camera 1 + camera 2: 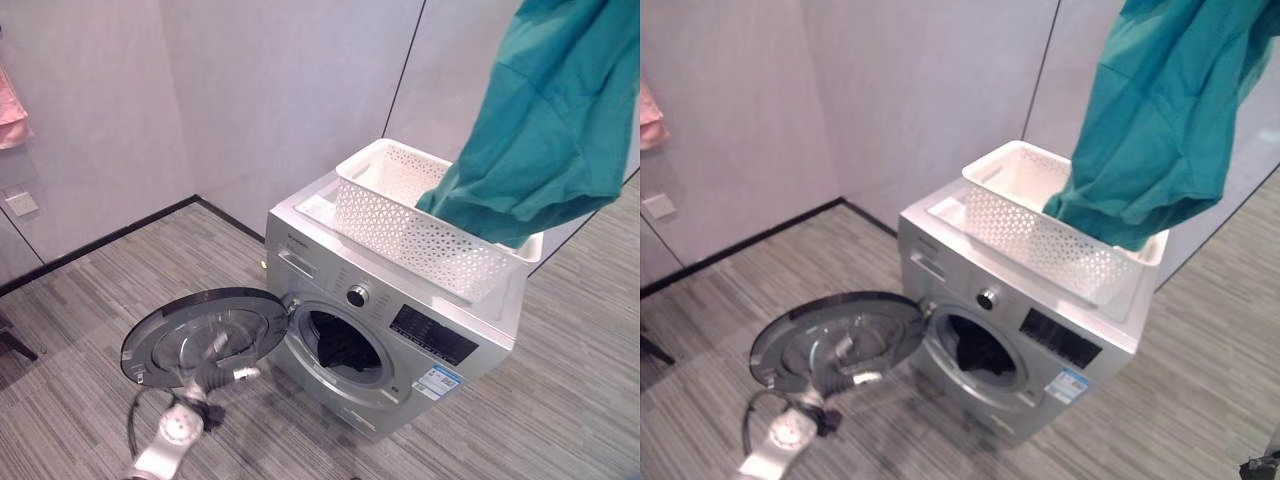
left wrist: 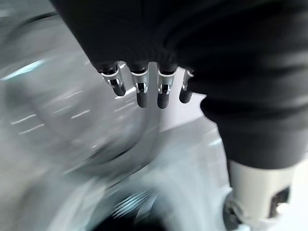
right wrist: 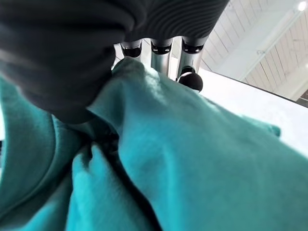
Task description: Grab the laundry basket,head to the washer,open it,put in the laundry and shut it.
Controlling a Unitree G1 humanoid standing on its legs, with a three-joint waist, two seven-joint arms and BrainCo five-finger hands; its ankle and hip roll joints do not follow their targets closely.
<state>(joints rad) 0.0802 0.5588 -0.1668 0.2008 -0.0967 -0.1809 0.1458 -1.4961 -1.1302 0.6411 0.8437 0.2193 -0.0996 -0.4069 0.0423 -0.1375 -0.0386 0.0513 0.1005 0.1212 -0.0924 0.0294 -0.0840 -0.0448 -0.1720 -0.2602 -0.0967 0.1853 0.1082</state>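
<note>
The right hand (image 3: 159, 48) is raised high, its fingers curled into a teal garment (image 1: 545, 130) that hangs from it, the lower folds dangling over the white laundry basket (image 1: 400, 225). The basket sits on top of the silver washer (image 1: 400, 330). The left hand (image 2: 144, 84) is lowered at the washer door (image 1: 205, 335), which stands swung wide open; its fingers are spread open and hold nothing. Dark laundry lies inside the drum opening (image 1: 340, 345).
</note>
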